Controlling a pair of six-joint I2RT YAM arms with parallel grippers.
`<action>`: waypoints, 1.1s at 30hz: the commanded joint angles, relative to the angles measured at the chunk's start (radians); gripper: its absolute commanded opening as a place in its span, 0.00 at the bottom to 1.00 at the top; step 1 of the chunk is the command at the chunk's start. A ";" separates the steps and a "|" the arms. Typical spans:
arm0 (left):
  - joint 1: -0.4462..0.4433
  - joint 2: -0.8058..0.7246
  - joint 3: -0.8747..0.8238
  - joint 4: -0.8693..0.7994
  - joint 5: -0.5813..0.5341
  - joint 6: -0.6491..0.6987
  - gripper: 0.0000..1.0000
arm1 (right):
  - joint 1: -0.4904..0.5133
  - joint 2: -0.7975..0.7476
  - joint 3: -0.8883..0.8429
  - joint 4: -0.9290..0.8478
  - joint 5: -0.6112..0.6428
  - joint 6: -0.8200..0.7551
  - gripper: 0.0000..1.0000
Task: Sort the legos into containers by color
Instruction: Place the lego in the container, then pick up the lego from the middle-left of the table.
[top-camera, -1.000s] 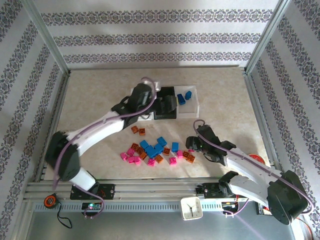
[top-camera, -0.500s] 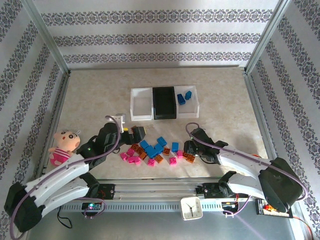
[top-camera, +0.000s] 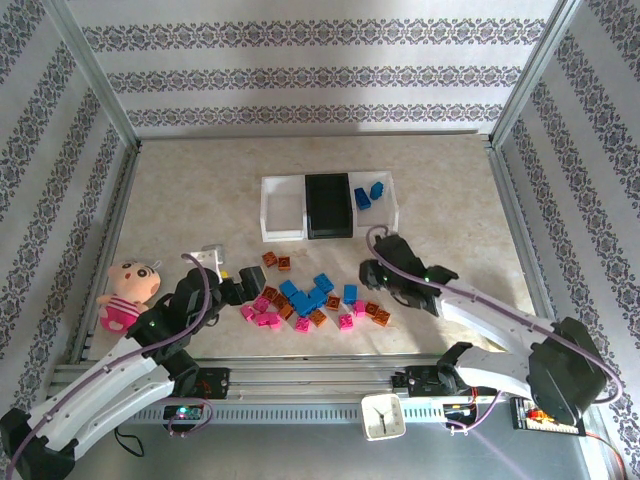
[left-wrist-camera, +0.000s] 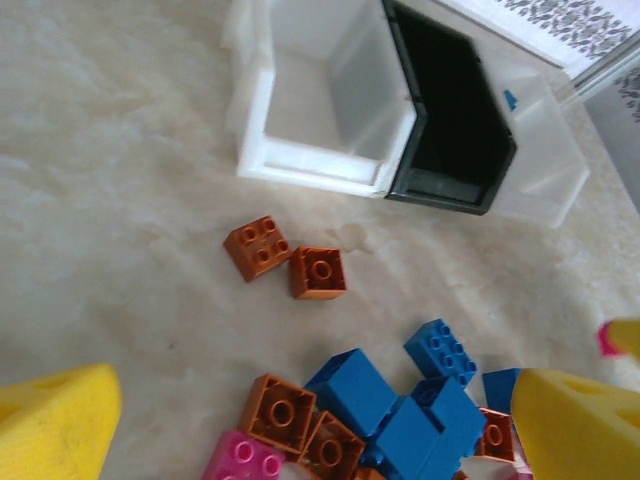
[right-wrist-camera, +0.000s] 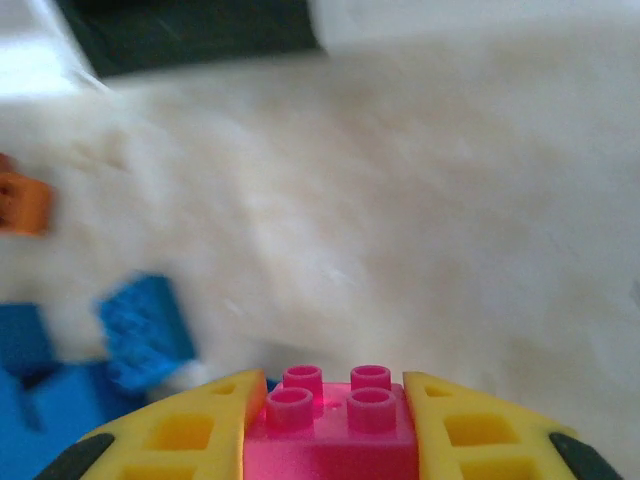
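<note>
Lego (right-wrist-camera: 333, 432), pink: clamped inside right pincer (right-wrist-camera: 335, 390) | left pincer (left-wrist-camera: 315, 425): spread wide, near loose legos (left-wrist-camera: 395, 405)

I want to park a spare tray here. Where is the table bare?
Bare table left of the containers, behind the doll, and right of them up to the side rail. Crowded in front: the legos, with the left hand and right hand at either end.
</note>
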 joint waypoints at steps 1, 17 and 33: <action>0.006 -0.044 -0.029 -0.088 -0.033 -0.038 1.00 | 0.022 0.132 0.159 0.028 -0.035 -0.098 0.22; 0.005 -0.100 -0.085 -0.162 -0.007 -0.109 1.00 | -0.076 0.835 0.820 -0.050 0.092 -0.097 0.34; 0.003 0.053 -0.162 -0.107 0.215 -0.142 0.72 | -0.003 0.510 0.466 0.051 0.064 -0.106 0.58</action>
